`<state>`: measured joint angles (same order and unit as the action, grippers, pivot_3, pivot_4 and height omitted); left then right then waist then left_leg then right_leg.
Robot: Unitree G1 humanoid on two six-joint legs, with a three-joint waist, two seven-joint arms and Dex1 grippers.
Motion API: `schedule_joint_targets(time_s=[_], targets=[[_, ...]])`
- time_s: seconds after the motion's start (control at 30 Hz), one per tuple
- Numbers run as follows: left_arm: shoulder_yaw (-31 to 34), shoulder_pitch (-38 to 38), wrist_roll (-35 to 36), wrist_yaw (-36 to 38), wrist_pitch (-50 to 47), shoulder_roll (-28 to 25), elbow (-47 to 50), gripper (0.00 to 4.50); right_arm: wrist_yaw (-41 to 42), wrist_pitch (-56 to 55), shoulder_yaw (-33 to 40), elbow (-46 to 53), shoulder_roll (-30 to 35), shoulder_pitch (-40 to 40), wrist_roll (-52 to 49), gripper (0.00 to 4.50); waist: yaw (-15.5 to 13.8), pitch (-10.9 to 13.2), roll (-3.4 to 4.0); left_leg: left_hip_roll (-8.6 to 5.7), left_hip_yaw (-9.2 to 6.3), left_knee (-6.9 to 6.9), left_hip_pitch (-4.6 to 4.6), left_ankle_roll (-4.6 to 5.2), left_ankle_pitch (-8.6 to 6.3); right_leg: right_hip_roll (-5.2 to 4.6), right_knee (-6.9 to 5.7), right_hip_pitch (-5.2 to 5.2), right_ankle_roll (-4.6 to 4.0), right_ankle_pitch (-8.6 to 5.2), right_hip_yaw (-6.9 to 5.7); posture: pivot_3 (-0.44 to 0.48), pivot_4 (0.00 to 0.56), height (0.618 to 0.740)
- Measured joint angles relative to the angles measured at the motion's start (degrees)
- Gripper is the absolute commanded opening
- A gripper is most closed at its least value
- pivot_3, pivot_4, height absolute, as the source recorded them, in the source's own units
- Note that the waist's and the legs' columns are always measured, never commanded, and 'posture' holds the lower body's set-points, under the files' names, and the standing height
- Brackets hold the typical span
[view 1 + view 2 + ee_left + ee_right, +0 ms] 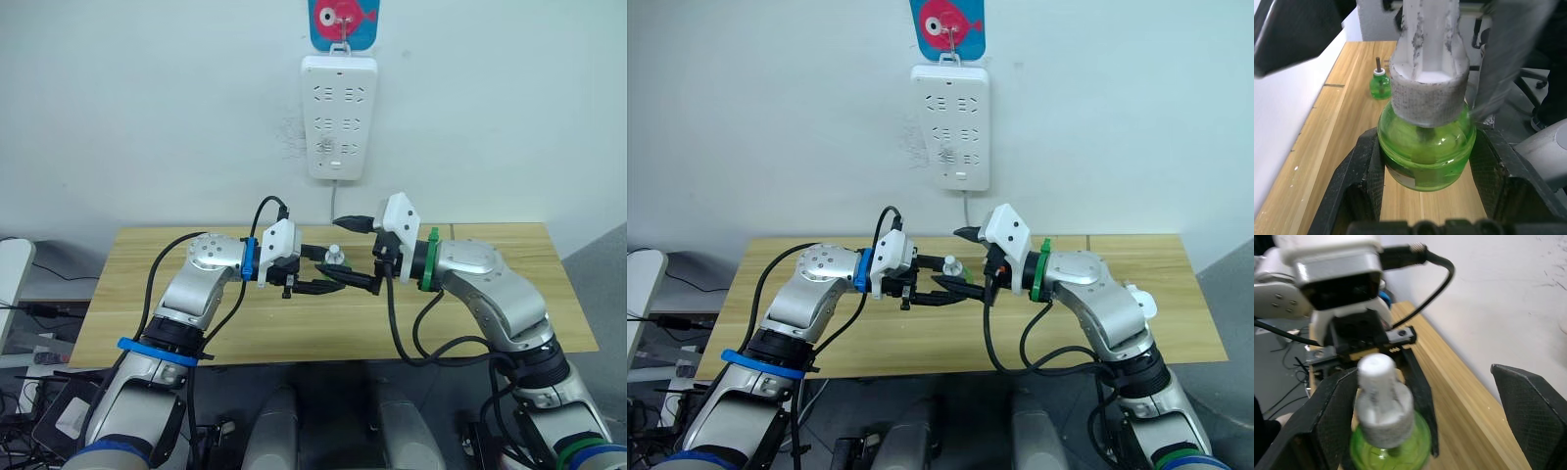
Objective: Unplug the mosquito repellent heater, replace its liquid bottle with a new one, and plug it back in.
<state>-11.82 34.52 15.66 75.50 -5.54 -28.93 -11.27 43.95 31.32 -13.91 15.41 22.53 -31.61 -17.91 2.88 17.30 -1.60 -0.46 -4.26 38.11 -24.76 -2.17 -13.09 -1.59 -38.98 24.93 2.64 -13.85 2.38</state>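
The left gripper [1425,196] is clamping the round green bottle [1425,147] between both fingers, above the wooden table [147,294] in front of the wall power strip [338,117]. The right gripper [1415,396] is standing wide open around its white cap [1382,401]. The bottle is looking light, smooth and slippery, probably fragile; the textured cap likely offers the firmer hold. A second green bottle [1379,84] is standing on the table.

the glossy translucent green plastic liquid bottle [1425,152] has a white cap [1428,95] wrapped in rough, woven-looking tape. a second small green glossy bottle [1380,84] stands on the pale matt wooden tabletop [1312,161] with visible grain. the left end effector [1425,196] has matt black, slightly scuffed plastic fingers [1359,181]. the white rectangular plastic power strip [338,117] looks smooth.
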Motion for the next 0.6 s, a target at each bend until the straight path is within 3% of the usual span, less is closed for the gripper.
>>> schedule_joint_targets(time_s=[0.13,0.33,0.43,0.53,0.6], targets=[[-0.02,0.04,-0.11,-0.04,-0.06,0.01,-0.12,2.2,1.47,-0.4,0.51,0.18,1.9,0.15,-0.42,4.46,0.06,-0.01,0.01,0.02,-0.02,-0.01,0.0,0.0,0.0,0.02,-0.01,0.0,0.0,0.0,-0.03,-0.071,0.233,0.74],[-0.01,0.12,-0.14,0.25,-0.09,-0.09,-0.26,2.2,9.54,1.85,6.64,3.23,11.96,3.26,-6.81,4.46,0.2,-0.01,0.0,0.04,0.0,0.0,0.0,0.01,-0.01,0.03,0.0,-0.02,0.0,0.0,-0.02,-0.09,0.234,0.74],[-0.03,0.19,-0.14,0.35,-0.09,-0.05,-0.3,2.2,10.92,4.95,7.93,5.79,12.61,3.88,-10.85,4.46,0.48,-0.02,0.01,0.11,-0.02,-0.01,0.01,0.01,-0.01,0.12,-0.03,-0.01,0.0,0.0,-0.02,-0.092,0.234,0.74],[-0.03,0.67,-0.14,0.36,-0.04,0.04,-0.3,2.2,10.06,7.74,8.19,6.44,11.33,3.9,-13.31,3.92,0.66,-0.04,0.01,0.13,-0.02,-0.01,0.01,0.01,0.0,0.16,-0.04,0.0,0.0,0.0,-0.02,-0.089,0.235,0.74],[-0.03,0.75,-0.14,0.35,-0.02,0.07,-0.32,2.2,8.25,9.8,8.22,6.67,9.6,3.45,-14.95,3.24,0.64,-0.04,0.01,0.12,-0.01,-0.01,0.01,0.01,-0.01,0.15,-0.05,0.0,0.0,0.0,0.0,-0.088,0.235,0.74]])
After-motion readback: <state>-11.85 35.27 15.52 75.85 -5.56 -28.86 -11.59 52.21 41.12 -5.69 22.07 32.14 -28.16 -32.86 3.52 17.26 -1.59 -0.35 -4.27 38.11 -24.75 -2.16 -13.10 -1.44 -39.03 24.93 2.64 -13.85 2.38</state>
